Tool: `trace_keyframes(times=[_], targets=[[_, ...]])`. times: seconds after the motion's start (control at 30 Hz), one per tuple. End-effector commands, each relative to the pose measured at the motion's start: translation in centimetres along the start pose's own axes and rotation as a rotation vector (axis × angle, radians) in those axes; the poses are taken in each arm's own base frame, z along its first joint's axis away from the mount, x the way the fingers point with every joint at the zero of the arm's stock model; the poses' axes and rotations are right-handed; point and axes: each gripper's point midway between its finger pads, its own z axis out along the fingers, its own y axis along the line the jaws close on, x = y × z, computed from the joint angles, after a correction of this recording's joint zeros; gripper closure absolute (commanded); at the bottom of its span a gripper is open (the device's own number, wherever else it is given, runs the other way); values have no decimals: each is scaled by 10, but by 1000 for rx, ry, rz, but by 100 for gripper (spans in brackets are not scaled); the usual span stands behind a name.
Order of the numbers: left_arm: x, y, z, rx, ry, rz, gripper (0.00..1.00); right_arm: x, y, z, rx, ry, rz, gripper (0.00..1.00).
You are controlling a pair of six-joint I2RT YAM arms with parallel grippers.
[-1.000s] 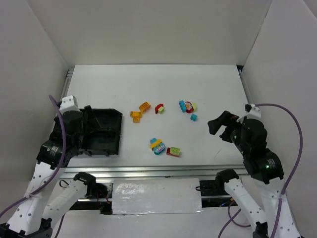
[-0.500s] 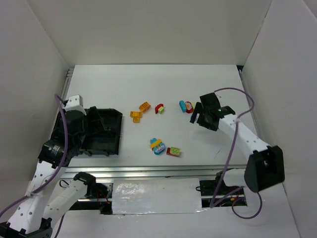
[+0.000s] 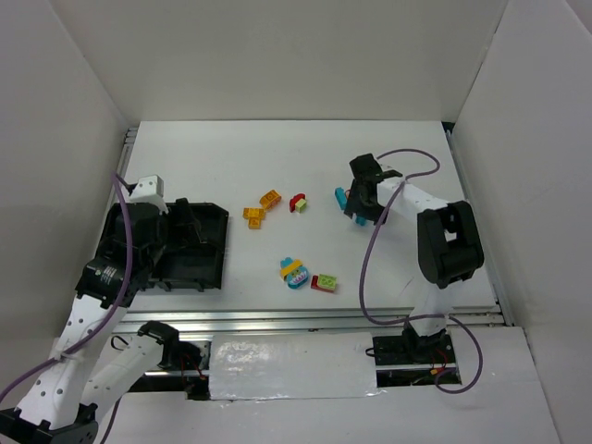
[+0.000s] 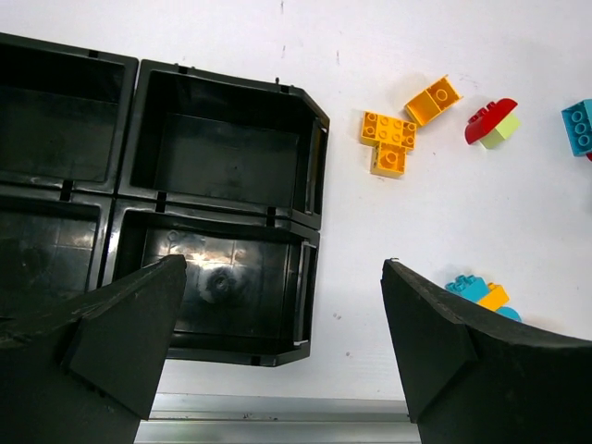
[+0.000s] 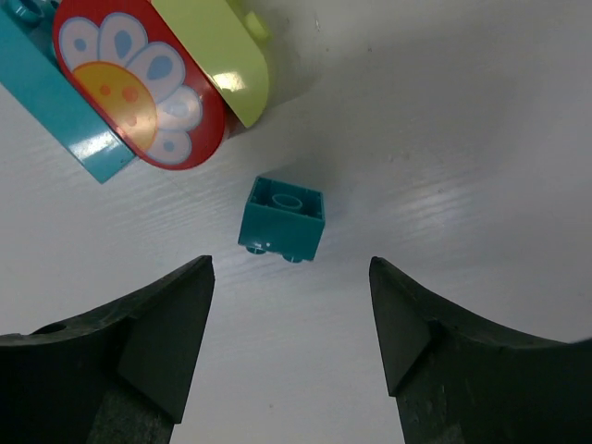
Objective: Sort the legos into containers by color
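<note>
Your right gripper stands spread astride the small teal brick, fingers clear of it; left gripper spread above the black tray

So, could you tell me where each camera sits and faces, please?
Top external: above, behind the bases, looking down on black tray, orange bricks, both arms.
Left wrist: on left arm, facing down at tray and orange bricks; open left pincer at bottom.
Right wrist: close above a teal brick; open right pincer straddles it.
Shared: top external and left wrist both show tray, orange bricks.
</note>
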Motion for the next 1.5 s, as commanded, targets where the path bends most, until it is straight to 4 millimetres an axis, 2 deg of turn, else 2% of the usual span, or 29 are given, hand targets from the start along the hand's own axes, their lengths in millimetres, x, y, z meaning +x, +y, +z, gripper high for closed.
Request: trace_keyframes(times=[0.0, 0.13, 0.3, 0.47, 0.53, 0.6, 0.63, 0.73, 0.77, 0.8, 0.87, 0.9, 0.97, 1.0, 1.07, 1.1, 1.17, 1.2, 1.23, 1.27, 1.3, 1.33, 1.4, 1.47], targets=[[-9, -9, 1, 45, -29, 13, 1, -27, 5, 4, 8, -54, 2, 26], [-9, -12, 0, 63, -28, 18, 0, -25, 5, 21, -7, -10, 1, 30], [-8, -15, 0, 78, -26, 21, 0, -27, 8, 27, -27, 9, -18, 36], [-8, -14, 1, 75, -22, 22, 0, -23, 6, 25, -26, 29, -27, 62], [-8, -15, 1, 77, -23, 21, 0, -20, 5, 25, -29, 30, -27, 82], [-8, -15, 1, 80, -22, 21, 0, -19, 3, 21, -31, 26, -26, 97], [-7, -15, 1, 79, -19, 24, 0, -16, 3, 19, -38, 34, -30, 100], [-7, -15, 2, 75, -17, 21, 1, -18, 12, -8, -75, -15, -47, 100], [-9, -14, 1, 68, -20, 20, 1, -26, 19, -29, -98, -66, -52, 100], [-10, -9, 1, 43, -28, 16, 0, -18, 35, -47, -119, -87, -95, 100], [-13, -2, -1, 3, -39, 1, 0, -27, 61, -87, -184, -175, -114, 100], [-17, 6, -3, -40, -60, -18, 1, -23, 90, -111, -252, -205, -156, 100], [-19, 18, -7, -101, -76, -44, 0, -18, 120, -136, -332, -225, -176, 100], [-23, 28, -10, -150, -101, -71, 1, -14, 149, -160, -412, -251, -198, 100], [-29, 38, -15, -192, -129, -100, 1, 3, 187, -168, -508, -217, -238, 100], [-32, 46, -21, -224, -155, -122, 1, 12, 217, -175, -574, -205, -250, 100], [-36, 53, -26, -249, -184, -146, 1, 25, 250, -183, -660, -172, -256, 100], [-38, 57, -31, -257, -204, -165, 1, 21, 276, -203, -748, -187, -241, 100], [-40, 62, -34, -275, -219, -177, 1, 39, 296, -193, -761, -149, -239, 100], [-41, 63, -37, -274, -235, -187, 1, 41, 312, -196, -787, -147, -226, 100], [-42, 64, -39, -276, -244, -196, 1, 35, 332, -214, -844, -155, -185, 100], [-43, 66, -41, -283, -250, -200, 1, 50, 348, -199, -845, -118, -189, 100], [-45, 65, -43, -270, -268, -206, 0, 58, 380, -201, -921, -78, -137, 100], [-44, 64, -42, -260, -262, -199, 1, 68, 401, -209, -991, -52, -108, 100]])
